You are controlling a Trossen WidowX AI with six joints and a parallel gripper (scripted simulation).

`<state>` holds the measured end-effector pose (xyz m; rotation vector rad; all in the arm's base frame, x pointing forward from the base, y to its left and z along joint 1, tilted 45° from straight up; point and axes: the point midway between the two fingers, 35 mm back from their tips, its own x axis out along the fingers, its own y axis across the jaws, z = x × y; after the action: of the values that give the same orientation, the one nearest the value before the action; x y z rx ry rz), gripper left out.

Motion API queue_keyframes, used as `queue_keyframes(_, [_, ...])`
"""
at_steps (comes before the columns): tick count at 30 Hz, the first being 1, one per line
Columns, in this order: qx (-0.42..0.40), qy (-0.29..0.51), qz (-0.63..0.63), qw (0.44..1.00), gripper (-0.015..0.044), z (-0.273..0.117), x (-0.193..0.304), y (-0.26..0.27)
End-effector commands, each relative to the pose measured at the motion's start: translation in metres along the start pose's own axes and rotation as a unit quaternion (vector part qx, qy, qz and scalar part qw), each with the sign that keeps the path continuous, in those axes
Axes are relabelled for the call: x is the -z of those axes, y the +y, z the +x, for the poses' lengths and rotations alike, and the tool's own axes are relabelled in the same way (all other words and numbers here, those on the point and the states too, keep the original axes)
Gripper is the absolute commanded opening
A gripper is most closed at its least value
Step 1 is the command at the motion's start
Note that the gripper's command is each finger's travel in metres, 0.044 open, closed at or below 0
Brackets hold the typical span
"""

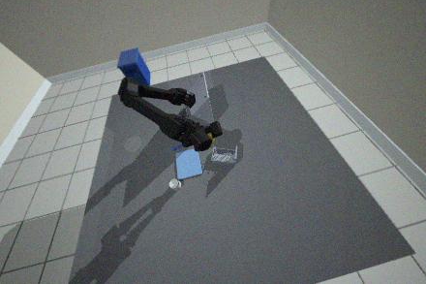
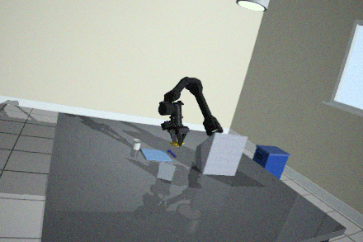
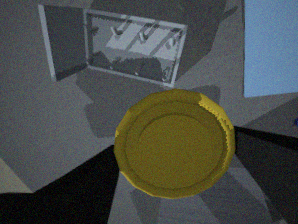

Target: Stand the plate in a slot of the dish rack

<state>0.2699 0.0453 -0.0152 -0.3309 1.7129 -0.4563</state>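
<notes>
The yellow round plate (image 1: 210, 137) (image 2: 176, 144) (image 3: 175, 150) is held above the table, roughly level, with its face toward the wrist camera. My gripper (image 2: 178, 140) (image 3: 172, 142) is shut on it, with a dark finger at each side of the rim. In the top view the arm hides most of the plate. The dish rack (image 1: 236, 153) (image 2: 167, 172) (image 3: 130, 76) stands on the table apart from the plate. In the wrist view it is beyond the plate, at upper left, with an upright panel at its left end and prongs inside.
A light blue board (image 1: 189, 164) (image 2: 155, 155) (image 3: 272, 47) lies beside the rack. A white-topped container (image 1: 174, 184) (image 2: 136, 146) stands near the board. A small blue item (image 1: 177, 147) (image 2: 172, 154) lies near it too. A large pale block (image 2: 223, 155) stands near the arm's base.
</notes>
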Motion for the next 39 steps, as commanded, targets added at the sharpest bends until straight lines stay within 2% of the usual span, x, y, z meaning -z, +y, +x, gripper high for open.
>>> queue_keyframes(1, [-0.028,0.013,-0.033,0.999,0.0,0.008,0.001,0.0])
queue_keyframes(19, [-0.183,0.008,-0.195,0.964,0.0,0.042,-0.002,-0.002])
queue_keyframes(39, [-0.317,-0.115,-0.351,0.874,0.0,0.064,-0.008,-0.008])
